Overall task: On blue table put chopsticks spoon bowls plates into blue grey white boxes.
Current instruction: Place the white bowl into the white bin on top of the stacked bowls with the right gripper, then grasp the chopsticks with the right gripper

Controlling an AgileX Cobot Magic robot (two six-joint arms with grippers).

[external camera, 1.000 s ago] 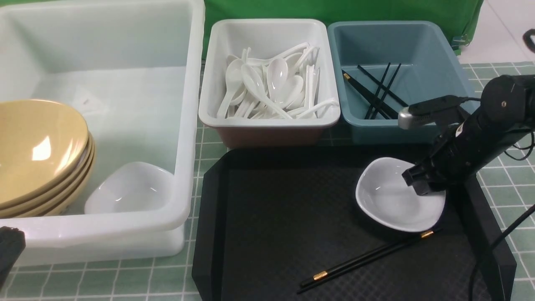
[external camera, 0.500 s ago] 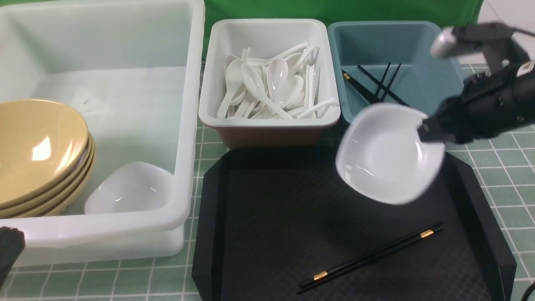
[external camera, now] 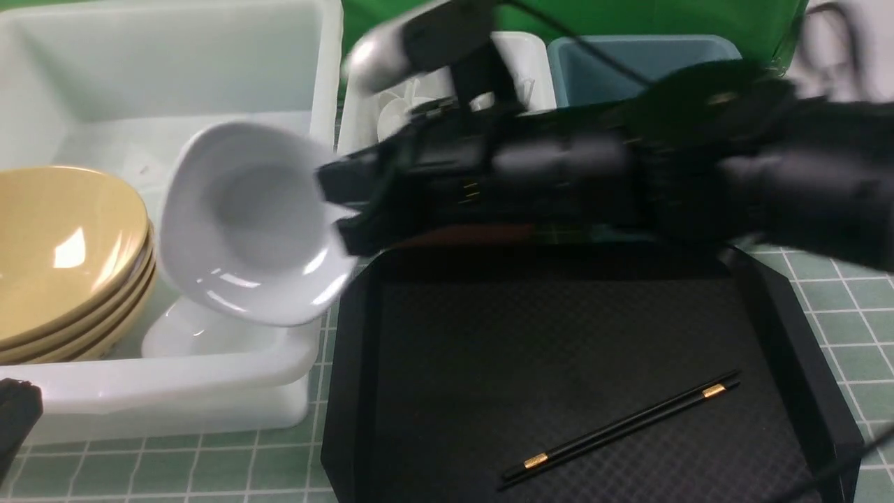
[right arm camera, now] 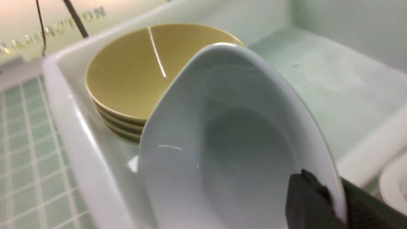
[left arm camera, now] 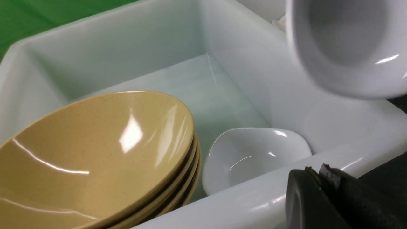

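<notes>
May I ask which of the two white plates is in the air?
The tilted plate in the right gripper; the other plate rests inside the large tub.

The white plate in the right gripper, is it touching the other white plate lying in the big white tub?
Apart. The left wrist view shows the held plate raised clear of the tub's plate, with bare tub wall between them.
</notes>
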